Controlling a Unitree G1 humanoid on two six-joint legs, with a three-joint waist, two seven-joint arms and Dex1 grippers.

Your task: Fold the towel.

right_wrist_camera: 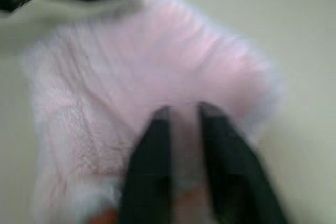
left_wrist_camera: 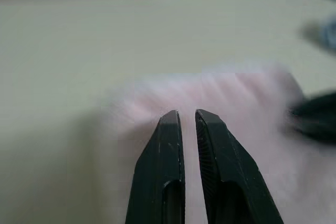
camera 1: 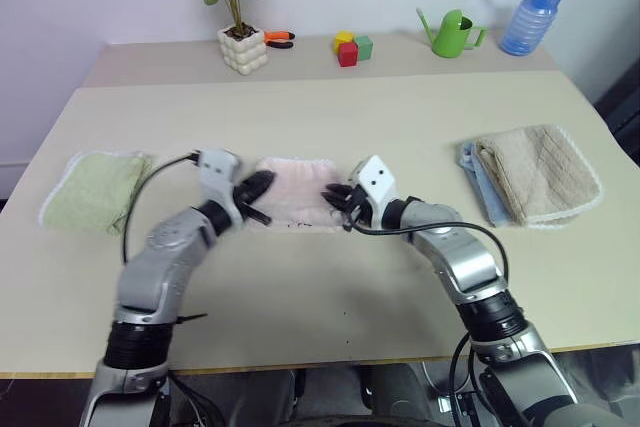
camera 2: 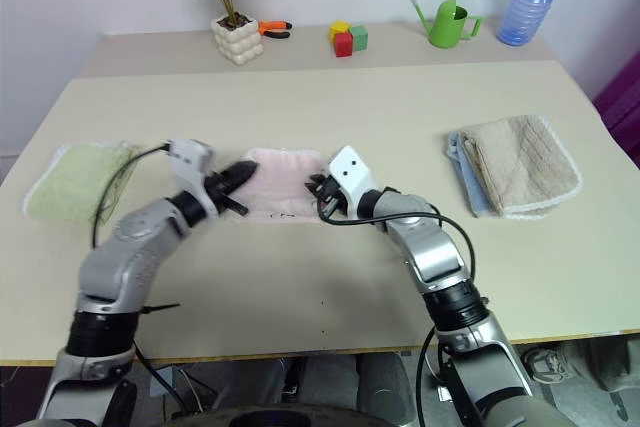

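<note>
While the table (camera 1: 330, 277) spreads wide before me, the pink towel (camera 1: 295, 190) lies folded at its middle, between a green towel (camera 1: 95, 190) far left and a beige towel (camera 1: 535, 175) right. My left gripper (camera 1: 258, 187) moves above its left edge, fingers slightly parted; my right gripper (camera 1: 335, 197) sits at its right edge, fingers slightly apart.

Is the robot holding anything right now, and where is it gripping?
Nothing is clearly held. Both grippers, left and right, are at opposite side edges of the pink towel, fingers slightly apart. Whether either pinches the cloth cannot be told.
</note>
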